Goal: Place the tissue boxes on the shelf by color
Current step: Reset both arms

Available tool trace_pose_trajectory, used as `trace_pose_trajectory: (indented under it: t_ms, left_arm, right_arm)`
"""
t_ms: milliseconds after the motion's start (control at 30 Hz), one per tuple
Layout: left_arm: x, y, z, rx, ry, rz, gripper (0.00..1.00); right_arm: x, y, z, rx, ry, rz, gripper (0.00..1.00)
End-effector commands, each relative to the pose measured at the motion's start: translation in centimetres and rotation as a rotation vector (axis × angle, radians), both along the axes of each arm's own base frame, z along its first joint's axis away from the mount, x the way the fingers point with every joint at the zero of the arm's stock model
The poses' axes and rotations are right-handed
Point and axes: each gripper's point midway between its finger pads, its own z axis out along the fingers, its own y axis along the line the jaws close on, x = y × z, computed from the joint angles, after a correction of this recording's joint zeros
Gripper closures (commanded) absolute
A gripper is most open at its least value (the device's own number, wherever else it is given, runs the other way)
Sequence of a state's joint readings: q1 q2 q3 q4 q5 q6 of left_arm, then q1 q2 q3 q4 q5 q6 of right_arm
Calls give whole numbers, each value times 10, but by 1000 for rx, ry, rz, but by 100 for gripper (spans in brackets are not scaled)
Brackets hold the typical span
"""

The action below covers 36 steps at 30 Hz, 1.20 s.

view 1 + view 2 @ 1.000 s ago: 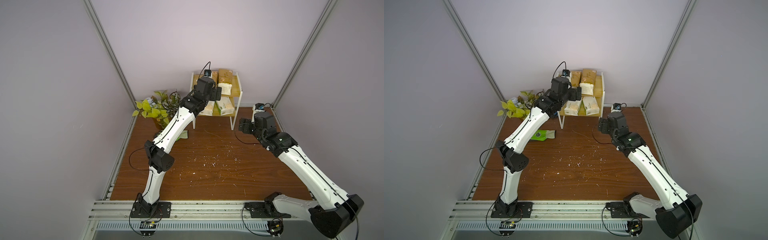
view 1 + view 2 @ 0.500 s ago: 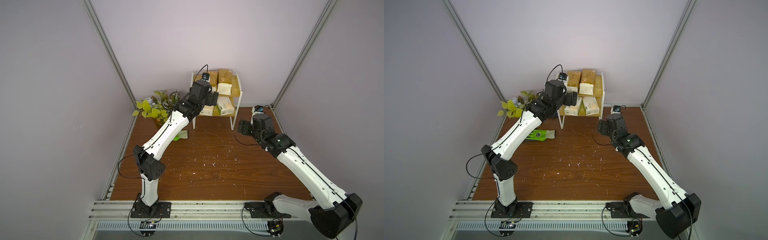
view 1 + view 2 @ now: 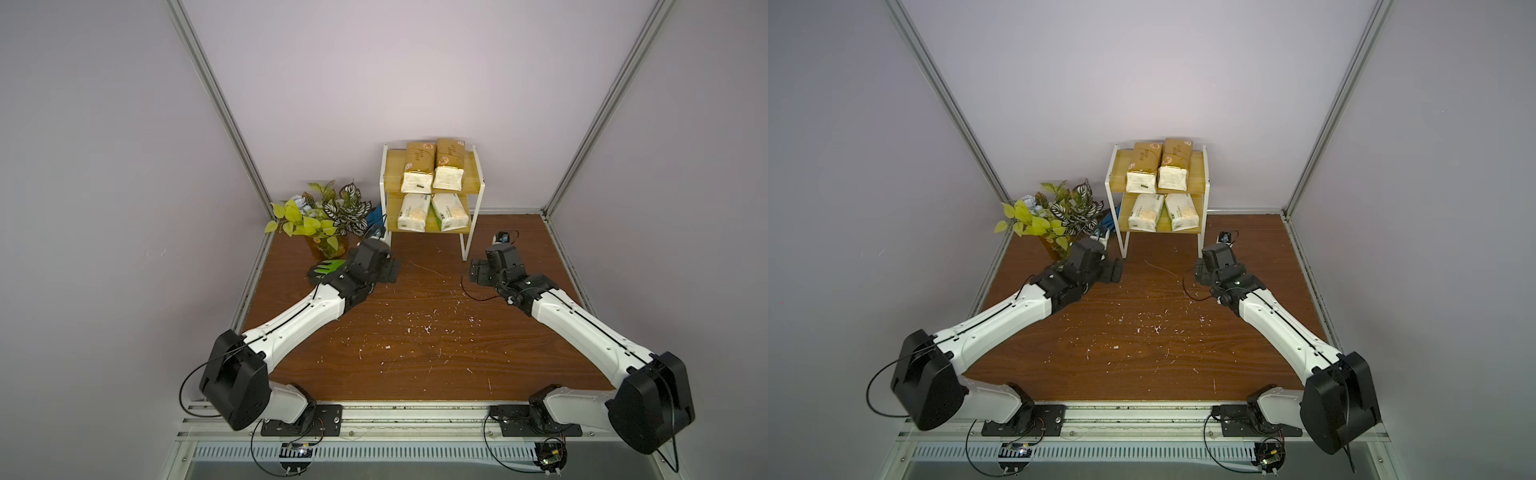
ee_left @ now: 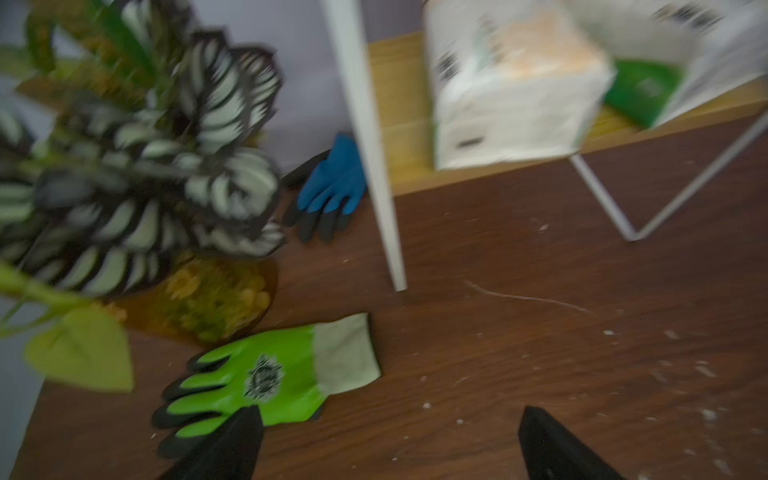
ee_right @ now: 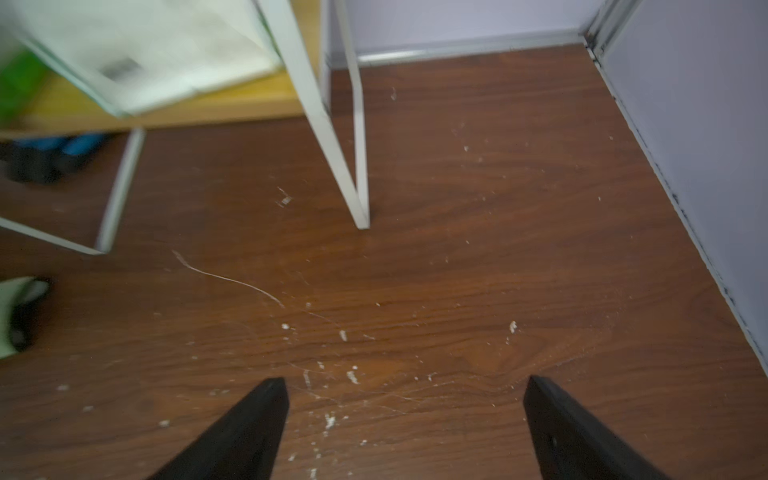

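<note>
Two shiny gold tissue packs (image 3: 419,164) lie on the top board of the shelf (image 3: 392,176), two white tissue packs (image 3: 413,212) with green marks below, while my left gripper (image 4: 386,419), pulled back from the shelf, hangs spread and empty near the green glove (image 4: 270,374) and my right gripper (image 5: 405,384) gapes empty over the speckled brown tabletop (image 3: 415,353) between lilac walls (image 3: 374,83).

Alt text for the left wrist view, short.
The open, empty left gripper hovers over a brown table beside a green glove. Beyond are a potted plant, a blue glove and the shelf, two white tissue packs on its lower board.
</note>
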<state>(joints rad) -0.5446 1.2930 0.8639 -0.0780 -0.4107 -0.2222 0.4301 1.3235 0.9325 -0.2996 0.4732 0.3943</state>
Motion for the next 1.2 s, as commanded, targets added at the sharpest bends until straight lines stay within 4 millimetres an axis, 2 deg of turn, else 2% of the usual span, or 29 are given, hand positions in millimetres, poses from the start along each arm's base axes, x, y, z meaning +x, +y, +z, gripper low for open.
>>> trace_pose_trajectory:
  t_ms: [0, 67, 133, 233, 300, 367, 433, 567, 700, 800, 900, 933, 1033, 1167]
  left_arm:
    - [-6, 80, 57, -96, -398, 231, 0]
    - [-24, 111, 52, -58, -520, 270, 0]
    - [-33, 133, 37, -17, -553, 306, 0]
    - [-17, 150, -5, -28, -393, 338, 0]
    - [-4, 155, -36, -40, -270, 348, 0]
    - [5, 156, -56, -9, -198, 346, 0]
    - [10, 157, -69, 20, -168, 347, 0]
    - [18, 158, -72, 49, -198, 341, 0]
    - [23, 158, -73, 97, -243, 323, 0]
    - [29, 164, -74, 152, -248, 344, 0]
    - [36, 154, -75, 110, -249, 289, 0]
    - [35, 151, -73, 91, -273, 268, 0]
    - [26, 157, -69, 54, -322, 283, 0]
    - [-4, 164, -63, -40, -444, 254, 0]
  right_arm:
    - [16, -36, 2, -71, -94, -116, 3]
    - [22, -56, -13, -83, -105, -165, 3]
    - [26, -71, -30, -101, -118, -200, 3]
    - [31, -84, -53, -155, -135, -224, 2]
    - [38, -91, -57, -228, -104, -240, 1]
    - [42, -93, -65, -269, -118, -227, 1]
    - [39, -99, -74, -306, -152, -240, 1]
    - [40, -104, -57, -314, -272, -270, 1]
    - [45, -101, -57, -319, -291, -233, 1]
    - [37, -102, -49, -319, -370, -228, 1]
    - [30, -107, -45, -313, -406, -258, 1]
    - [27, -108, -43, -304, -426, -262, 1]
    - [19, -106, -39, -260, -475, -222, 1]
    - [6, -106, -33, -185, -550, -163, 1]
